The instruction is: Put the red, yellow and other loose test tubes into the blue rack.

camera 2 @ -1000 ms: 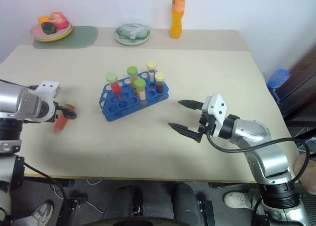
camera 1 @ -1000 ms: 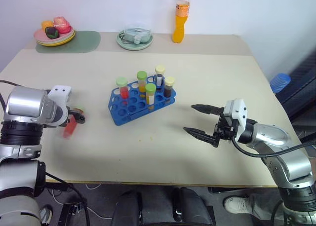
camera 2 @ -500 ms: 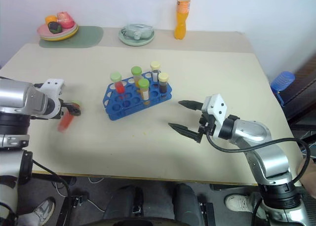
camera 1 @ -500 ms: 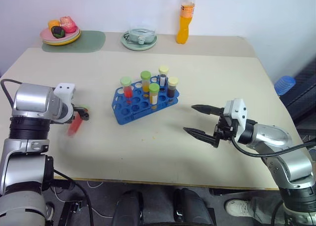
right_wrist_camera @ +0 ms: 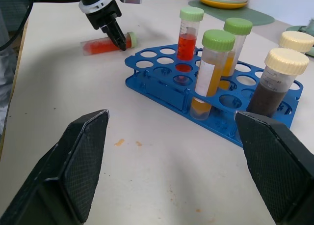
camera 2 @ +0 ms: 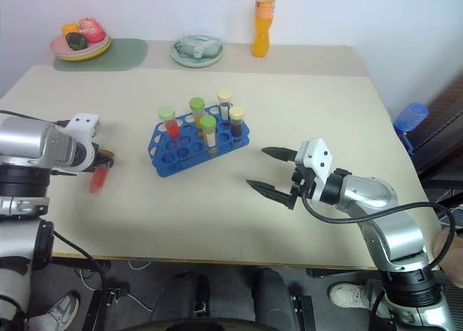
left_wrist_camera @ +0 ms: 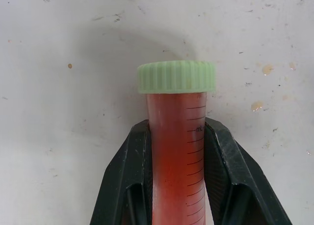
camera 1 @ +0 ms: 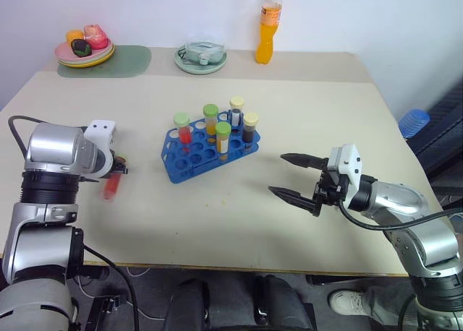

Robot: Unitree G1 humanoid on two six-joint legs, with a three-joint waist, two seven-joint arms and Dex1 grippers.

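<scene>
Beige and lightly stained, the tabletop (camera 1: 304, 129) carries one bright blue plastic rectangular test tube rack (camera 1: 206, 152) near its middle. I count five capped tubes standing upright in it: three with green caps, one holding red liquid (camera 1: 183, 128) and two holding yellow-orange liquid (camera 1: 221, 139), plus two with cream caps (camera 1: 249, 126). One more tube, a clear plastic tube of red liquid with a pale green ribbed cap (left_wrist_camera: 175, 131), lies on its side on the tabletop to the rack's left. My left gripper (camera 1: 114, 173) has its jaws closed on that tube's body just below the cap. My right gripper (camera 1: 288, 176) hangs over the tabletop to the rack's right, well apart from it, jaws spread wide and holding nothing. Along the far edge I see one orange drink bottle (camera 1: 266, 24), one pale green dish (camera 1: 200, 56) and one plate of food (camera 1: 84, 49).
</scene>
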